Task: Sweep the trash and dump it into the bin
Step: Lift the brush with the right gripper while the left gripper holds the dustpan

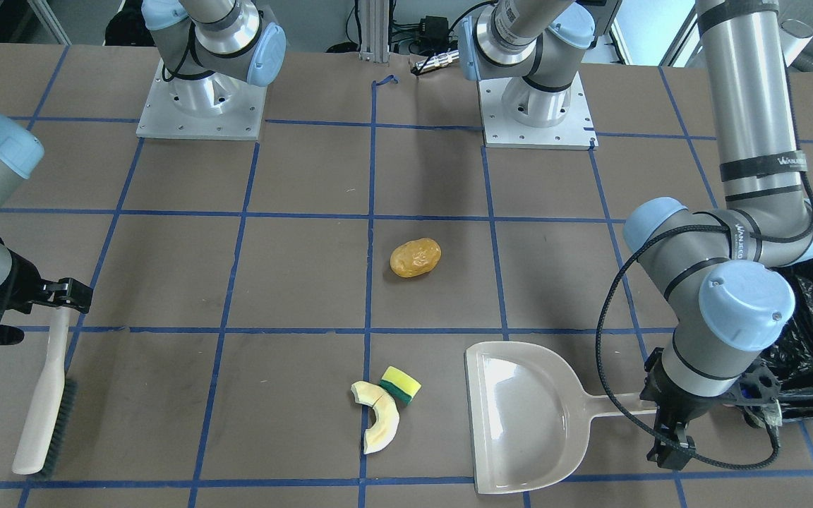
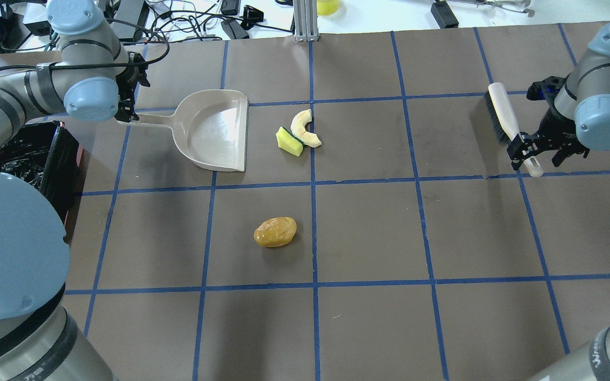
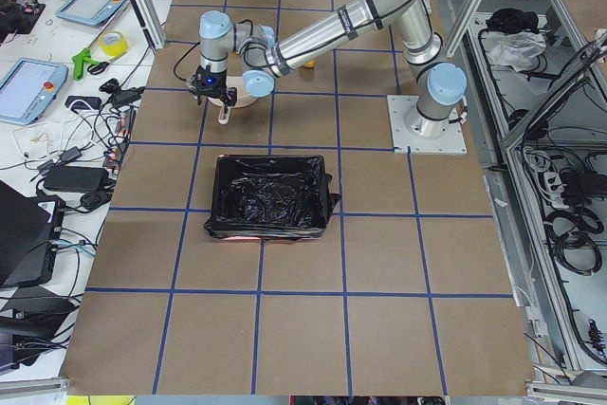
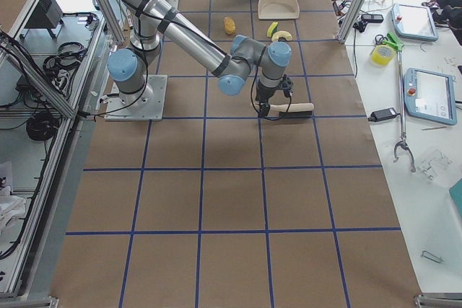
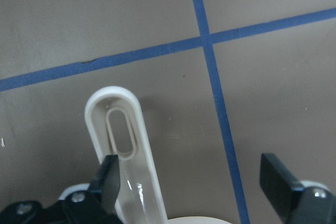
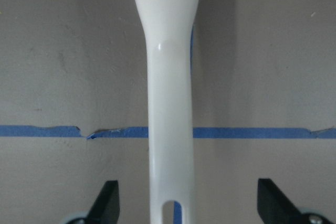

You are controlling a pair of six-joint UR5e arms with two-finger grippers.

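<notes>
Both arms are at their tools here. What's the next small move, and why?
Probably shut the right hand on the brush: its handle lies centred between the open fingers and is not yet gripped. The left hand is open too, with the dustpan handle off-centre beside one finger, so it may need a nudge first.

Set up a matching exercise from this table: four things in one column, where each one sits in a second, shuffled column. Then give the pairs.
Column A
1. golden-brown lump
2. sponge piece
3. dustpan
4. brush

Column B
a. handle between the open fingers of the right gripper
b. lies alone, apart from the other trash
c. handle between the open fingers of the left gripper
d. right against the cream slice

Pairs: 1-b, 2-d, 3-c, 4-a
</notes>
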